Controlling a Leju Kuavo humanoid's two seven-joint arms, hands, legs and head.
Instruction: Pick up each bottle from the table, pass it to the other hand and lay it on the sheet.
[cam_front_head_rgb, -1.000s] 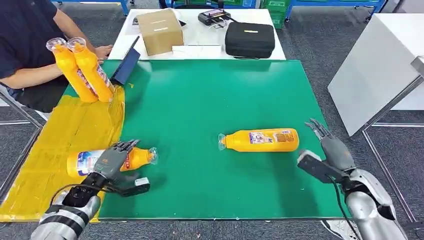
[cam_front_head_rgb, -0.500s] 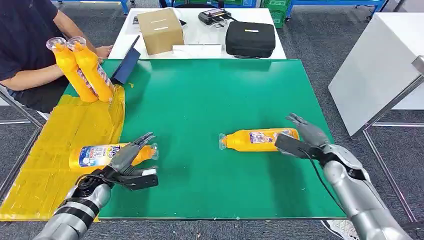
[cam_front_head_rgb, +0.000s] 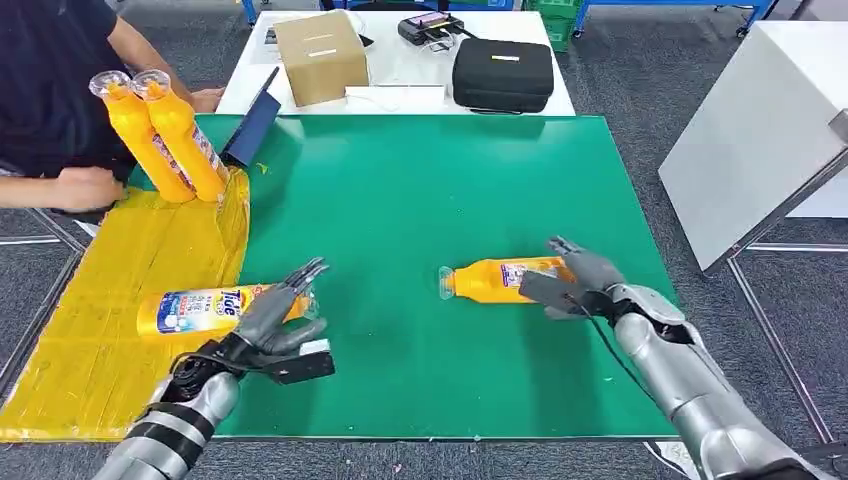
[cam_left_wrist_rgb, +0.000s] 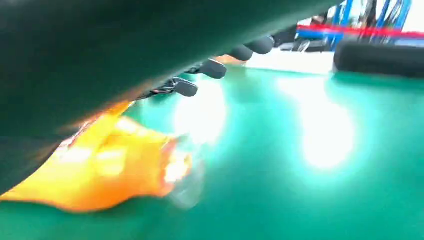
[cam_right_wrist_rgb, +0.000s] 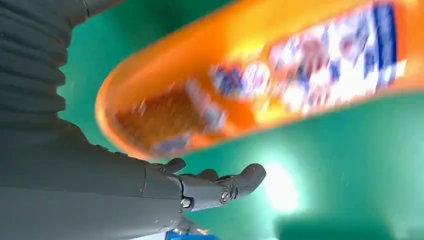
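An orange bottle (cam_front_head_rgb: 495, 280) lies on its side on the green mat, cap pointing left. My right hand (cam_front_head_rgb: 568, 277) reaches over its base end with fingers spread above it and the thumb in front. The right wrist view shows this bottle (cam_right_wrist_rgb: 260, 85) close above the fingers, with a gap between them. A second orange bottle (cam_front_head_rgb: 213, 309) lies on the yellow sheet (cam_front_head_rgb: 110, 290), its cap over the sheet's edge. My left hand (cam_front_head_rgb: 277, 325) hovers open just right of it, holding nothing. In the left wrist view that bottle (cam_left_wrist_rgb: 100, 165) is blurred below my fingers (cam_left_wrist_rgb: 212, 67).
Two more orange bottles (cam_front_head_rgb: 160, 135) stand leaning together at the sheet's far corner. A person sits at the far left, one hand (cam_front_head_rgb: 85, 188) near the sheet. Behind the green mat are a cardboard box (cam_front_head_rgb: 320, 60), a black case (cam_front_head_rgb: 503, 75) and a tablet (cam_front_head_rgb: 252, 130).
My right hand has swept left from the table's edge onto the bottle's base end. My left hand has drawn right off the bottle on the sheet. The person's arm pulled back.
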